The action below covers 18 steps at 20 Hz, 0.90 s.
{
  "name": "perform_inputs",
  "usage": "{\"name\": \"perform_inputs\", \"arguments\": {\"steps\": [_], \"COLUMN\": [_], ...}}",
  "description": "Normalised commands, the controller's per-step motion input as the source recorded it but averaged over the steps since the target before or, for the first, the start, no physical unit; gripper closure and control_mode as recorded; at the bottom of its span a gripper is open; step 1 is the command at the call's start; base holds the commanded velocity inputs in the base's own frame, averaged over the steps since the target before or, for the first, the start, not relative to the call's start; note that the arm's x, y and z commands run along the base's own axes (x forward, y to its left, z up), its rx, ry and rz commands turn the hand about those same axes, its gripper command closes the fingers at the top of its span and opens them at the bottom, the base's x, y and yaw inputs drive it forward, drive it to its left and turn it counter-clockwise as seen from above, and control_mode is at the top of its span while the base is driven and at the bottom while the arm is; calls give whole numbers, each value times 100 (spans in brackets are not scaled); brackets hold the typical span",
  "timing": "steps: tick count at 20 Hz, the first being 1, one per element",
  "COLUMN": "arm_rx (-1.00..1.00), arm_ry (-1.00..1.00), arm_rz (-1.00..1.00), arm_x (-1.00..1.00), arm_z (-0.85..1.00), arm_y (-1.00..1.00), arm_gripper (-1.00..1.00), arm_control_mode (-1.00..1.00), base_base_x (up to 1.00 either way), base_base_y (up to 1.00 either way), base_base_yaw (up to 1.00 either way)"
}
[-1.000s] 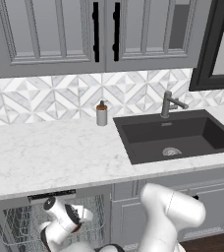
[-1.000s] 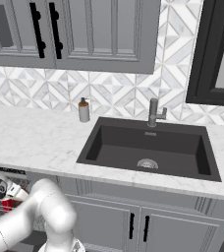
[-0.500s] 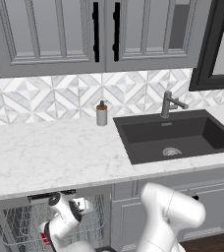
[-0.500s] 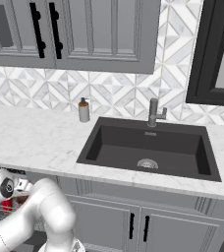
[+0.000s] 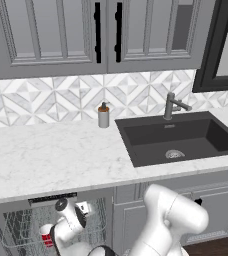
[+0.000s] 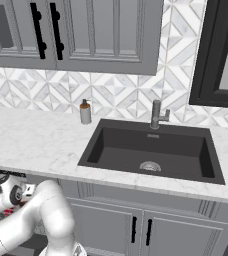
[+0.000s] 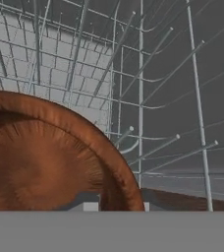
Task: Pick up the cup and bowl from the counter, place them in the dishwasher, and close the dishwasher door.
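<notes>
The dishwasher [image 5: 51,200] under the counter [image 5: 46,160] stands open, and its grey wire rack [image 5: 16,225] shows. The red cup [image 5: 47,235] sits in that rack. My arm reaches down into the rack beside the cup. In the hand view the dark-brown bowl [image 7: 40,162] fills the left side, close up, over the rack wires [image 7: 197,98]. Its rim runs down between the tips of my gripper [image 7: 117,206]. The tips barely show, so I cannot tell whether they still press the rim. The dishwasher door is out of view below the frames.
A grey soap dispenser [image 5: 103,116] stands at the back of the counter. To its right is the black sink [image 5: 178,137] with its faucet [image 5: 170,106]. Grey cabinet doors [image 6: 136,230] sit under the sink, and wall cabinets [image 5: 106,35] hang above.
My hand has moved a little to the right over the rack, with the bowl at its tips. The cup and the counter things have not moved.
</notes>
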Motion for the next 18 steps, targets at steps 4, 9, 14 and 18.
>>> {"name": "perform_inputs", "arguments": {"steps": [4, 9, 14, 18], "arm_rx": [0, 0, 0, 0], "arm_ry": [1, 0, -1, 0], "arm_rz": [4, 0, 0, -1], "arm_x": [0, 0, 0, 13], "arm_z": [0, 0, 9, 8], "arm_y": [6, 3, 0, -8], "arm_gripper": [-100, -100, -100, -100], "arm_control_mode": [-100, -100, -100, -100], "base_base_x": [0, 0, 0, 0], "base_base_y": [0, 0, 0, 0], "base_base_yaw": [0, 0, 0, 0]}}
